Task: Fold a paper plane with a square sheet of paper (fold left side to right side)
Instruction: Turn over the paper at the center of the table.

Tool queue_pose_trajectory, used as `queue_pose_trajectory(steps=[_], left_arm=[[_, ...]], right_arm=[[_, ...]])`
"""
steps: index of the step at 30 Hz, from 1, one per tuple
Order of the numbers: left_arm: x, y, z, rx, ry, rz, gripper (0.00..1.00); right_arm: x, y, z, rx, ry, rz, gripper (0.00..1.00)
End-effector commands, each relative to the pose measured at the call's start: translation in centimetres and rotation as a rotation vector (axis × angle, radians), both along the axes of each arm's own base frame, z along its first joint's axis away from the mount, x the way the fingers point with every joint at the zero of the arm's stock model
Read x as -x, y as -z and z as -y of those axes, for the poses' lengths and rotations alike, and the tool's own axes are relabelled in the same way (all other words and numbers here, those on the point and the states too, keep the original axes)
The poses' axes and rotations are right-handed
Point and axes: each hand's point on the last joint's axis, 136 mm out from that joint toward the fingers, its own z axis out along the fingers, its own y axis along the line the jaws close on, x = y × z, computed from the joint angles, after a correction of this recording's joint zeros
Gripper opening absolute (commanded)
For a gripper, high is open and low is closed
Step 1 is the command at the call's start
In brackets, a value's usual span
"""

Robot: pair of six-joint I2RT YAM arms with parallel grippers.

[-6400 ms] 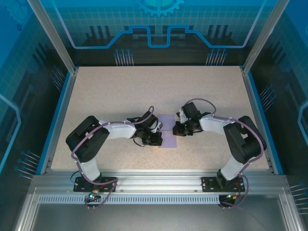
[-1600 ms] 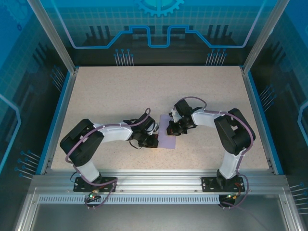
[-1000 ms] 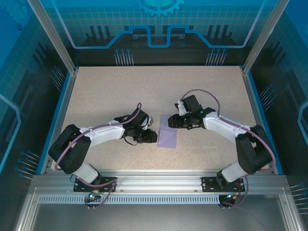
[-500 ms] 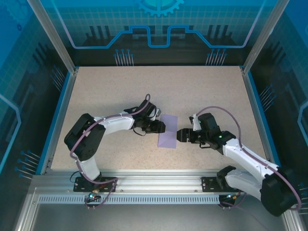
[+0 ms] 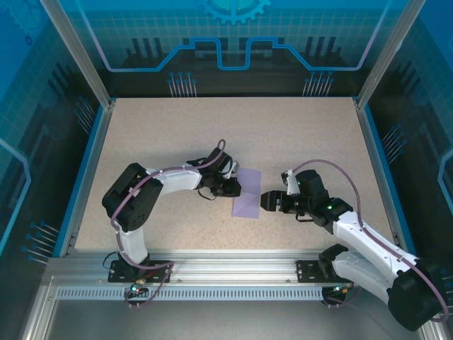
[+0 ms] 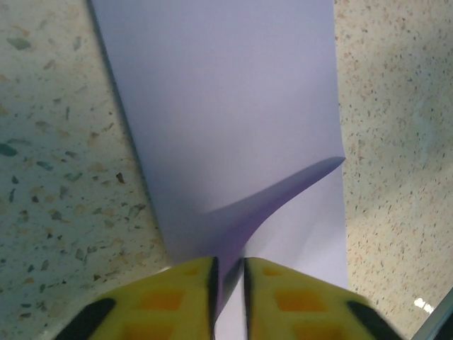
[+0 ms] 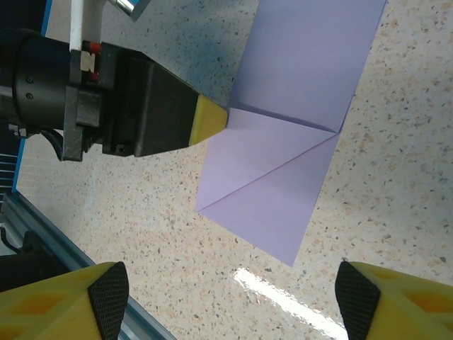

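The square sheet of paper (image 5: 246,195), pale lavender, lies mid-table folded into a narrow oblong. In the right wrist view the paper (image 7: 301,92) has a diagonal crease across its near half. My left gripper (image 5: 234,188) is at the sheet's left edge. In the left wrist view its yellow fingers (image 6: 177,297) stand almost together, and a raised flap of the paper (image 6: 226,106) runs into the slit of the left gripper (image 6: 228,283). My right gripper (image 5: 263,200) sits just right of the sheet. The right gripper (image 7: 230,301) is open wide and holds nothing.
The speckled beige table (image 5: 212,134) is bounded by a blue rim (image 5: 83,177) and transparent enclosure walls. An aluminium rail (image 5: 226,265) runs along the near edge, by both arm bases. The left arm's black wrist (image 7: 92,99) reaches in from the sheet's left.
The right arm rose at the paper's right side and its jaws opened wide. The left gripper stayed at the sheet's left edge and is closing on a flap.
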Motion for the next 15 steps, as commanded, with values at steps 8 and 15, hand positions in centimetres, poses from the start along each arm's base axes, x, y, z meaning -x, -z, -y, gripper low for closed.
queue_pose_trajectory(steps=[8, 15], left_arm=[[-0.4, -1.6, -0.4, 0.024, 0.018, 0.094, 0.11], [-0.2, -2.0, -0.7, 0.022, 0.006, 0.101, 0.12]], right_arm=[[-1.1, 1.2, -2.1, -0.07, -0.015, -0.109, 0.86], [-3.5, 2.5, -4.2, -0.134, 0.004, -0.184, 0.8]])
